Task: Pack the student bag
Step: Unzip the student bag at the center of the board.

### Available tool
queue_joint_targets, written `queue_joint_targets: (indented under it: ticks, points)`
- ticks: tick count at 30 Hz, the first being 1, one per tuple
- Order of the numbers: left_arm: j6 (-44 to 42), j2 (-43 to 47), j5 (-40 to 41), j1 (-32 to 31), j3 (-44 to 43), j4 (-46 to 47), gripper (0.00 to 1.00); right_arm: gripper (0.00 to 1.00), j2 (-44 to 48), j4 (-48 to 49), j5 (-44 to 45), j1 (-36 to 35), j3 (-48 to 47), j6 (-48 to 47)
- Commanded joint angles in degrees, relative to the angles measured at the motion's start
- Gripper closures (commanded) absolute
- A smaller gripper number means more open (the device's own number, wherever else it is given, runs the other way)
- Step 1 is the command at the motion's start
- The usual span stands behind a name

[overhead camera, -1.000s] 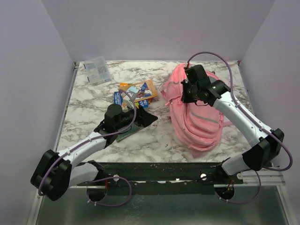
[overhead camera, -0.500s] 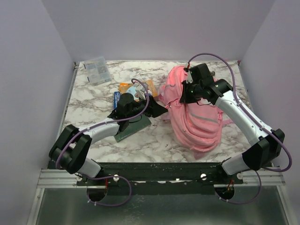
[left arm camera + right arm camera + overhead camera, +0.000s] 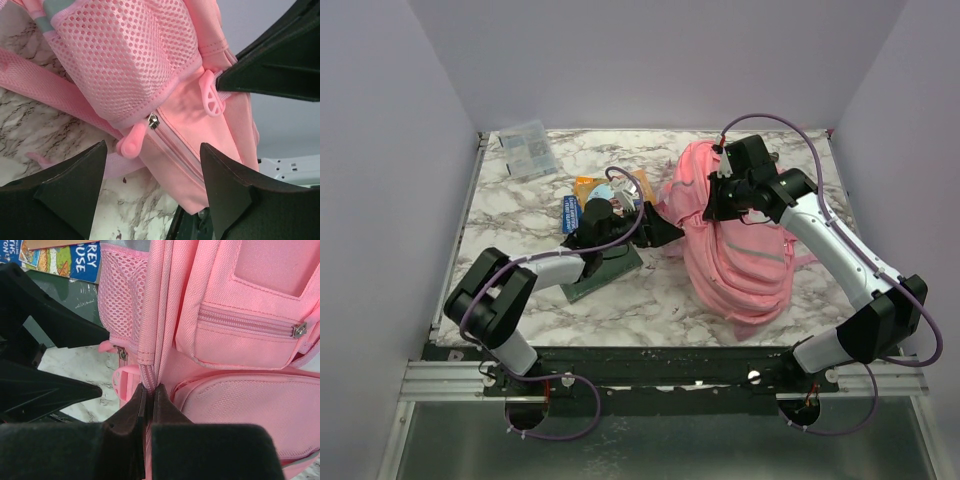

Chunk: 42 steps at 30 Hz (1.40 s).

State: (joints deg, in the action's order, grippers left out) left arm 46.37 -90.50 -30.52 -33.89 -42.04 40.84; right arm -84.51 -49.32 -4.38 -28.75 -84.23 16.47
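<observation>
Far left: clear box. Centre: picture books, dark green board just nearer. Your left gripper sits at the bag's left edge, fingers apart, pink zip pull just ahead. The student bag lies right of centre on the marble table; your right gripper is clamped on its far-left seam

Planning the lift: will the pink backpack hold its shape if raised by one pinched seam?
Probably floppy: the student bag lies slumped and creased, and the right gripper pinches only a thin fabric fold. Lifted there, it would likely sag. Its mesh pocket looks soft; a push should dent it.
</observation>
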Motion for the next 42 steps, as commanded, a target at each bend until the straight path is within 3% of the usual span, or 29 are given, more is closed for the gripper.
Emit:
queue_joint_targets:
  ticks: [1, 6, 12, 19, 37, 42]
  points:
    - [7.8, -3.9, -3.3, 0.0, -1.0, 9.6, 0.24, 0.99, 1.5, 4.2, -3.2, 0.3, -1.0, -0.5]
    - [13.8, -6.4, -4.7, 0.1, 1.4, 20.3, 0.30, 0.99, 1.5, 4.3, -3.4, 0.3, -1.1, -0.6]
    - [18.6, -8.5, -4.5, 0.0, 3.0, 25.7, 0.45, 1.00, 1.5, 4.2, -3.3, 0.4, -1.3, -0.8]
    - [21.2, -8.1, -2.4, -0.1, 5.8, 27.2, 0.53, 0.99, 1.4, 4.6, -3.8, 0.5, -1.1, -0.8]
    - [22.7, -10.2, 0.8, -1.5, 6.1, 27.7, 0.59, 0.99, 1.1, 4.6, -4.0, 0.5, -1.4, -0.8]
    - [23.0, -11.0, 0.5, -1.8, 5.2, 27.4, 0.69, 0.99, 0.8, 5.0, -4.6, 0.5, -1.0, -0.7]
